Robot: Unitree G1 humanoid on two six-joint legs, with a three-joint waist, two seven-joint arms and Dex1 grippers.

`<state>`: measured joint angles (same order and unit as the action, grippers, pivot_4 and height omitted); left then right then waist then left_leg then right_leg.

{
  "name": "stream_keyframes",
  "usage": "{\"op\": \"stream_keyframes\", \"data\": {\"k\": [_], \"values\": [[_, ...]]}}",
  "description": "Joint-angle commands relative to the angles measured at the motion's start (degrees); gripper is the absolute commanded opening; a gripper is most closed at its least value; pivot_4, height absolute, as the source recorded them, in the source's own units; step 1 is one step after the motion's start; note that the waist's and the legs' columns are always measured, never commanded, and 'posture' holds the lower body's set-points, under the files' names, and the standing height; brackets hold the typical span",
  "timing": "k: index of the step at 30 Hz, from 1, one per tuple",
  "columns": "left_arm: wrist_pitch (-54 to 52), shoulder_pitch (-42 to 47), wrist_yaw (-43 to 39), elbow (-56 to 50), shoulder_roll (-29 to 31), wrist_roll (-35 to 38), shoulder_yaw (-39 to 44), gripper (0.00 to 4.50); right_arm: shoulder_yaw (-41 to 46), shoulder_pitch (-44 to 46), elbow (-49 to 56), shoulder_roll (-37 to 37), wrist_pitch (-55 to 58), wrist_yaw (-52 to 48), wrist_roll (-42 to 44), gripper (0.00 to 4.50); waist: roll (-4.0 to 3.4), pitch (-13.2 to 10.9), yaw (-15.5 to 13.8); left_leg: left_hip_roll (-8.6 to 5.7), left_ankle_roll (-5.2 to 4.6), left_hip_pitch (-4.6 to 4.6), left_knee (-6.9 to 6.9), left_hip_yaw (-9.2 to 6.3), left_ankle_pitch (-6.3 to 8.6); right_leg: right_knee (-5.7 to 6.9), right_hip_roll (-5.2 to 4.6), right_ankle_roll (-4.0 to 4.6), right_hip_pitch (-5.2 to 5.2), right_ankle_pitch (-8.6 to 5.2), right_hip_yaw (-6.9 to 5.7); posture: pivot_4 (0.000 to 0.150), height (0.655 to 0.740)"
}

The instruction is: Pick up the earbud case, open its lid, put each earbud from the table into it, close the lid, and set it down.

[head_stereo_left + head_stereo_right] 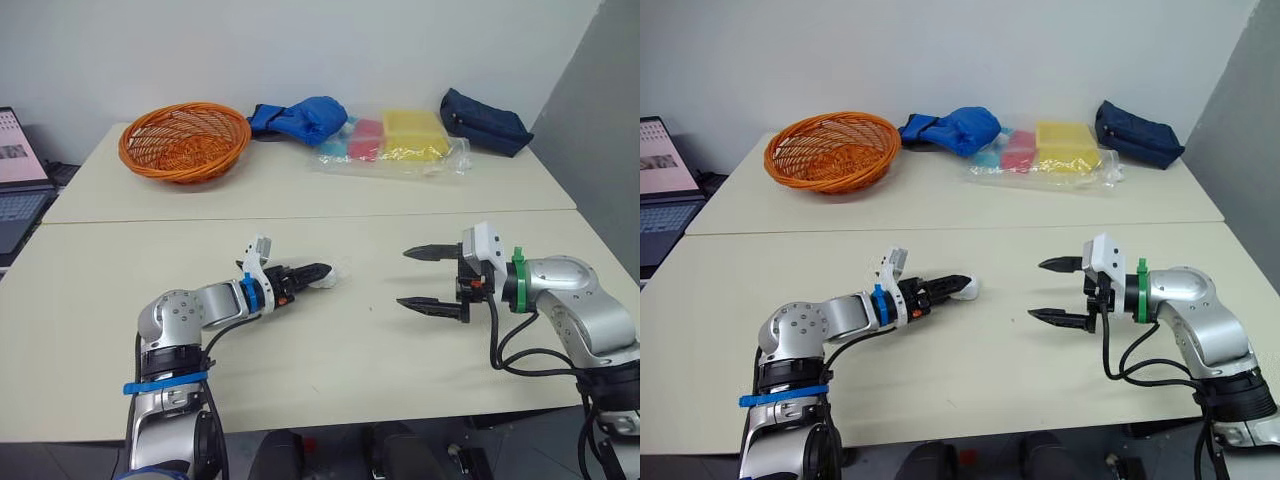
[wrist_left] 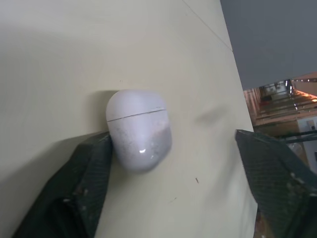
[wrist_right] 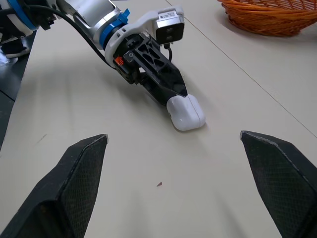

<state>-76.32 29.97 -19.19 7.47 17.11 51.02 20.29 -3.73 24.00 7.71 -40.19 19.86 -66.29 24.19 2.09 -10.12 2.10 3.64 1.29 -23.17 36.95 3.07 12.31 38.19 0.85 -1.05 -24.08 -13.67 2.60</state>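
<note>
Nearest, on the left: left hand (image 1: 318,270), low over the pale tabletop (image 1: 350,390), reaching toward the middle. Spread wide in the left wrist view, one finger (image 2: 86,188) pressed against the side of the earbud case (image 2: 138,130), the other finger well apart from it, bare tabletop between.

Earbud case: white, rounded, lying on its side on the tabletop right at the left fingertips, lid shut, seam line plain across the shell. Not lifted.

Across from it, on the right: right hand (image 1: 403,277), held above the tabletop and pointing back at the left hand. Wide open and holding nothing, one black finger (image 3: 74,183) above the other in the head views. Well apart from the case, open tabletop between the two hands.

Beyond the hands: a seam running across, then a second tabletop butted against the first.

At the back of that one, from left to right: orange wicker basket (image 1: 185,140); blue fabric bundle (image 1: 300,118) just beside it; clear plastic bag (image 1: 400,150) with yellow, red and light blue items inside; dark navy pouch (image 1: 485,122) near the right corner.

Off the left edge: open laptop (image 1: 20,175), screen lit.
</note>
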Motion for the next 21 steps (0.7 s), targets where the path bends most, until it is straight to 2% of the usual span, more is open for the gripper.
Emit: {"op": "stream_keyframes", "data": {"k": [1, 4, 7, 10, 12, 14, 18, 21], "values": [[-2.4, -3.2, -1.2, -2.6, 10.0, -0.8, 4.2, 4.47, 1.7, 1.5, -2.5, -0.9, -2.7, -1.1, -0.5, 4.5, 0.06, 0.0, 0.9, 0.03, 0.0, 0.05, -0.05, -0.01, 0.0, 0.01, 0.04, 0.03, 0.0, 0.0, 0.03, 0.15, 0.74], [8.8, -6.8, -13.6, -3.4, 23.1, -7.4, -3.5, 4.47, 2.0, 1.8, -5.6, -1.8, -5.1, -3.0, -1.1, 4.5, 0.08, 0.0, 1.7, 0.05, 0.0, 0.22, -0.25, -0.01, 0.01, 0.12, 0.08, 0.21, -0.04, -0.1, 0.08, 0.15, 0.74], [31.9, -9.0, -26.2, -2.0, 32.0, -18.3, -9.0, 4.47, 2.8, 2.6, -11.1, -3.3, -9.5, -4.8, -2.5, 4.5, 0.08, 0.0, 1.2, 0.02, 0.02, 0.26, -0.31, 0.01, 0.02, 0.43, 0.03, 0.73, -0.15, -0.48, 0.01, 0.15, 0.74], [42.3, -7.4, -31.0, 2.0, 32.0, -20.2, -7.5, 4.47, 3.5, 3.1, -14.6, -3.7, -12.3, -5.2, -3.3, 4.5, 0.07, 0.0, -0.2, 0.01, 0.03, 0.23, -0.31, 0.09, 0.01, 0.43, -0.13, 0.98, -0.17, -0.63, -0.07, 0.15, 0.74], [59.1, -8.9, -30.3, 4.8, 34.0, -30.1, -10.1, 4.47, 4.7, 2.3, -16.2, -4.4, -13.9, -5.1, -3.6, 4.5, 0.08, 0.0, -0.6, -0.01, 0.03, 0.19, -0.29, 0.2, 0.01, 0.4, -0.2, 0.96, -0.17, -0.64, -0.06, 0.15, 0.74], [71.0, -10.8, -31.6, 7.6, 35.5, -36.0, -11.3, 4.47, 6.1, 1.8, -16.8, -5.1, -14.2, -4.0, -3.6, 4.5, 0.08, 0.0, -0.6, -0.01, 0.04, 0.17, -0.3, 0.33, 0.02, 0.34, -0.45, 0.93, -0.17, -0.65, -0.02, 0.15, 0.74], [74.0, -9.4, -33.5, 12.0, 34.7, -36.6, -10.9, 4.47, 6.8, 2.7, -16.4, -4.8, -13.4, -3.1, -3.0, 4.5, 0.08, 0.0, -0.6, 0.01, 0.09, 0.16, -0.47, 0.44, 0.06, 0.34, -0.81, 0.88, -0.24, -0.7, -0.03, 0.15, 0.74], [74.1, -8.2, -37.4, 13.2, 34.6, -36.0, -11.8, 4.47, 6.8, 2.9, -16.3, -4.4, -12.8, -2.8, -2.9, 4.5, 0.08, 0.0, -0.5, -0.06, 0.09, 0.13, -0.48, 0.39, 0.06, 0.35, -0.75, 0.43, -0.24, -0.63, -0.14, 0.15, 0.74]]}}
